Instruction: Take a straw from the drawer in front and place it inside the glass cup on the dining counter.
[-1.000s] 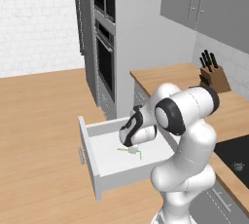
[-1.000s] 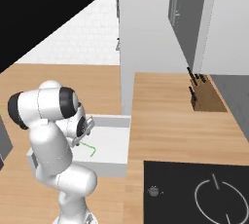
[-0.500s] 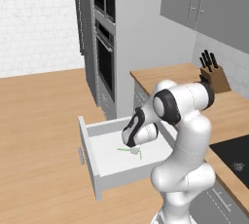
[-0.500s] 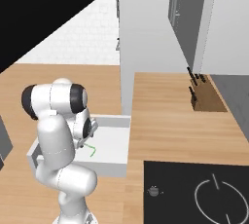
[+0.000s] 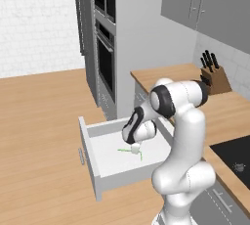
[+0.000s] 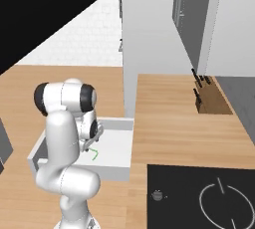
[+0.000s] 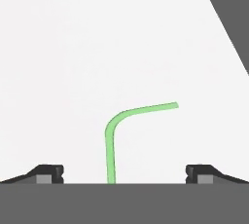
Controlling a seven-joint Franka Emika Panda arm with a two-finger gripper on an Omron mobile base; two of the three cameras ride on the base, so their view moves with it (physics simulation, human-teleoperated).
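The hand view shows the straw (image 7: 113,135) bent — between the wide-open tool (image 7: 124,173) tips. The base views show the tool low inside the pulled-out drawer (image 5: 100,141).

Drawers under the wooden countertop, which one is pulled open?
The drawer nearest the tall oven cabinet, below the gripper. Its white interior shows, holding the green straw; the others sit flush.

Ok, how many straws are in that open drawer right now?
1. A single bent green straw lies on the white floor of the drawer, between the tips of the open gripper. The arm hides part of the drawer, so others could be hidden.
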